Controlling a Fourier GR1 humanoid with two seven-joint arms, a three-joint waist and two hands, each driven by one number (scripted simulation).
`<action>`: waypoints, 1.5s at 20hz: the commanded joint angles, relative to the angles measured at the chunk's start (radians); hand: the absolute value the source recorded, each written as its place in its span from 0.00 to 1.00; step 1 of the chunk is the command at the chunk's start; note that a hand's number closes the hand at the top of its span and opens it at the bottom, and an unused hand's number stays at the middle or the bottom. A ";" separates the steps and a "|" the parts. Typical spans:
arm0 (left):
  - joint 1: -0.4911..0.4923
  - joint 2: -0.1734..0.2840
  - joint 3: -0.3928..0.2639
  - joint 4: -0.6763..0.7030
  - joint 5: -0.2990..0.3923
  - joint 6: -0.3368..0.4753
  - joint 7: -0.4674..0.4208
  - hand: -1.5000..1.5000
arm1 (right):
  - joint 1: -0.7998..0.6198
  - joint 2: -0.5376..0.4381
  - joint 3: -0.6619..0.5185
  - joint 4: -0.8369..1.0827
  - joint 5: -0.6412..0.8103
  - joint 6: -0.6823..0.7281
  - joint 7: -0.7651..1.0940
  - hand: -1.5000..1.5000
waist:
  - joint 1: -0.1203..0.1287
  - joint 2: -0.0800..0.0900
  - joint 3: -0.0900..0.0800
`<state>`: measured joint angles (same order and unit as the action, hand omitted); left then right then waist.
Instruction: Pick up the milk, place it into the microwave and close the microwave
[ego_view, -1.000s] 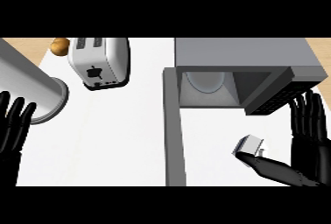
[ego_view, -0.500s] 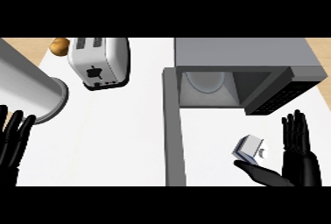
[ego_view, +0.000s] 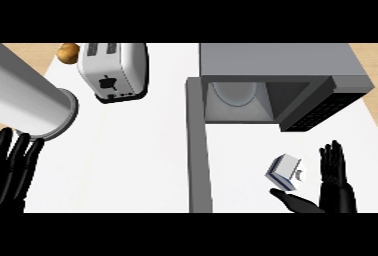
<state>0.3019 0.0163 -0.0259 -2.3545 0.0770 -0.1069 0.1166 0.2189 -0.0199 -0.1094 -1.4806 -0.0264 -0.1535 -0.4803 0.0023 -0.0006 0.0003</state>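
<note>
- Milk (ego_view: 284, 172) is sitting tilted on table (ego_view: 133, 150), before open microwave (ego_view: 273, 85), between right hand's (ego_view: 334, 187) thumb and straight fingers; nothing is being gripped.
- Likely light, rigid carton: flat sides are being favoured.
- Left hand (ego_view: 18, 167) is resting open.

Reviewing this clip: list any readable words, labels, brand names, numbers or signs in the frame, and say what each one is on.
No readable text anywhere in the head view.
Toaster: a small dark mark on its front, a shape rather than letters; it cannot be read.
Milk carton: blue edging and a small dark mark on one face, too small to read.
Microwave: a dark dotted panel on its right side, with no legible numbers or labels.
</note>
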 joint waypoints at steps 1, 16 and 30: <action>0.012 -0.016 -0.027 0.055 -0.018 0.003 -0.068 0.00 | -0.052 -0.012 -0.055 0.194 -0.029 0.035 -0.135 0.00 | 0.001 0.001 0.000; 0.089 -0.005 -0.012 -0.017 -0.008 -0.024 -0.043 0.00 | -0.289 -0.071 -0.167 0.806 -0.066 0.123 -0.498 0.00 | 0.005 0.001 0.000; 0.018 0.011 -0.006 -0.018 0.002 0.004 -0.002 0.00 | -0.395 -0.104 -0.138 0.999 0.009 0.185 -0.704 1.00 | 0.007 0.006 0.002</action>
<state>0.3826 0.0166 -0.0614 -2.3988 0.0663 -0.1114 0.0892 -0.1241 -0.1231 -0.2497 -0.5635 -0.0253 -0.0260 -1.0639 0.0047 -0.0059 -0.0224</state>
